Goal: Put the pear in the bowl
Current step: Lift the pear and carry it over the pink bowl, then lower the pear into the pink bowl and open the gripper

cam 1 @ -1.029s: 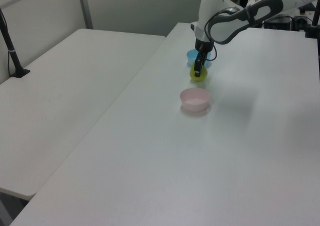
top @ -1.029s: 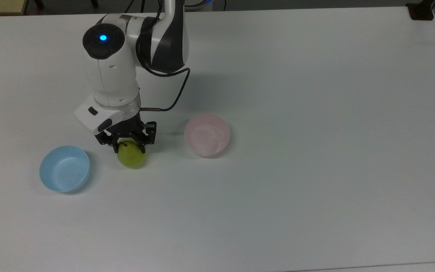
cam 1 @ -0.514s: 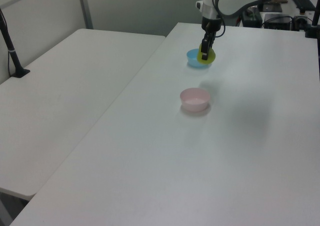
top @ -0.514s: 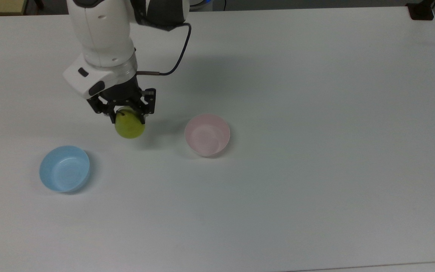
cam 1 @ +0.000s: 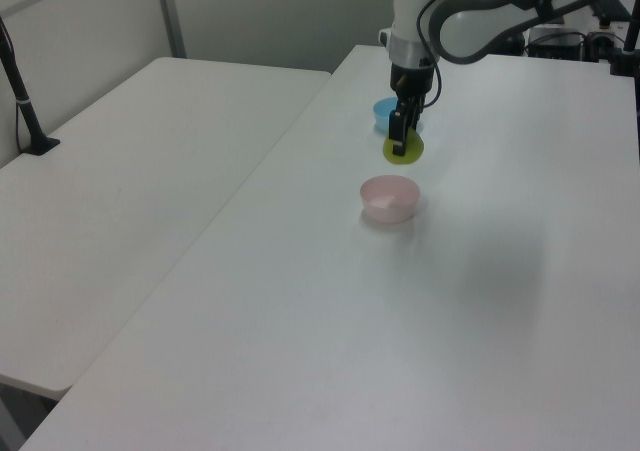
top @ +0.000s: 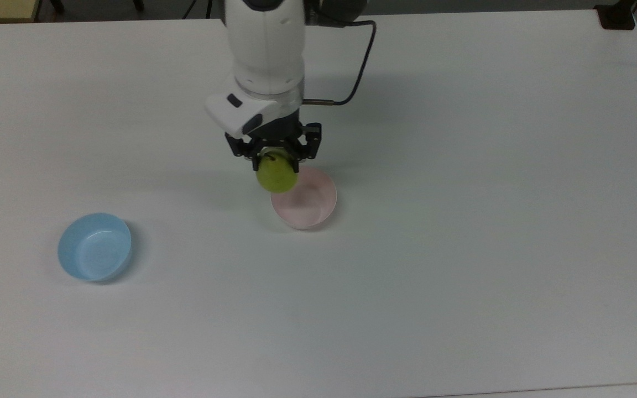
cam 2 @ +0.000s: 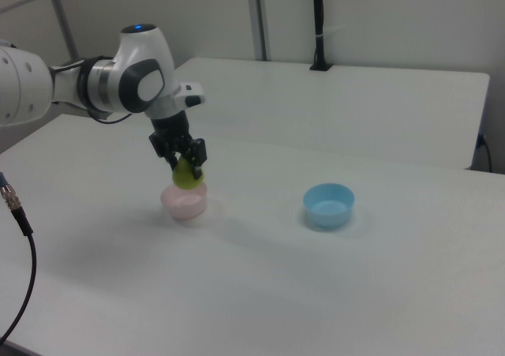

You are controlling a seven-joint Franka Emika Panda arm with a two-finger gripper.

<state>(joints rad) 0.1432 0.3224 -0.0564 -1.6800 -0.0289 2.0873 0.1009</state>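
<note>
The end effector (top: 274, 156) was closed on the pear (top: 277, 174), its black fingers clamped on the upper part of the fruit by the stem, with the yellow-green body hanging free below them. The pear was held clear of the counter (top: 462, 276) and, in the top view, overlapped the upper left rim of the pink bowl (top: 308, 203); in the right view it hung just above that bowl (cam 2: 185, 200), and whether it touched the rim could not be told. The bowl stood upright on the counter with nothing lying inside. The blue bowl (top: 95, 246) stood upright well apart, toward the top view's left, also with a bare interior. No brand, label or legible writing was seen on either bowl, the pear or the white arm (top: 265, 50). A black cable (top: 360, 61) looped from the arm's wrist on the top view's right. The counter's surface was open on all sides of the pink bowl, and both bowls stood well in from the counter's edges. A second white table (cam 1: 120, 171) adjoined the counter on the left view's left.
</note>
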